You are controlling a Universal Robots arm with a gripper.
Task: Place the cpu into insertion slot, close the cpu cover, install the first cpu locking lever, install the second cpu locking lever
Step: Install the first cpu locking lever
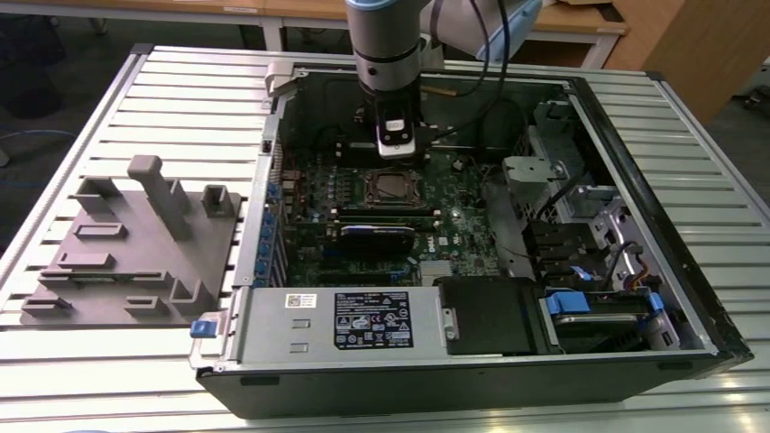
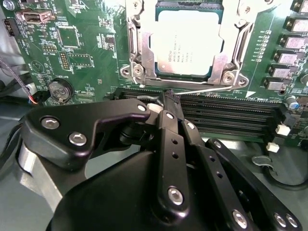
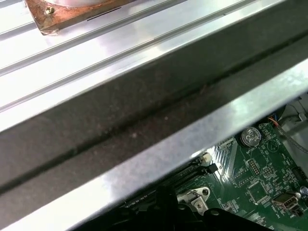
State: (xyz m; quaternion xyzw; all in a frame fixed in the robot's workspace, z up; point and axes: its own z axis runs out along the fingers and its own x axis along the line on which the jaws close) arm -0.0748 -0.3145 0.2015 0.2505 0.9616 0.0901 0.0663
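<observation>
In the second wrist view the cpu (image 2: 187,43), a silvery square chip, lies flat in the insertion slot (image 2: 228,77). The metal cpu cover (image 2: 139,45) is folded down around it. A thin wire locking lever (image 2: 214,89) runs along the socket's near edge, just above the memory slots. My gripper (image 2: 171,98) is shut, its black fingers pressed together with their tip touching the lever's end. In the exterior view the gripper (image 1: 398,152) hangs from the arm inside the open computer case, just behind the insertion slot (image 1: 391,187) on the green motherboard (image 1: 457,225).
Long black memory slots (image 2: 231,109) lie between gripper and socket. A black card (image 1: 375,232) and a power supply (image 1: 343,320) sit in front of the socket. Drive bays (image 1: 578,216) fill the exterior view's right. A grey fixture (image 1: 132,244) rests on the slatted table (image 1: 96,108).
</observation>
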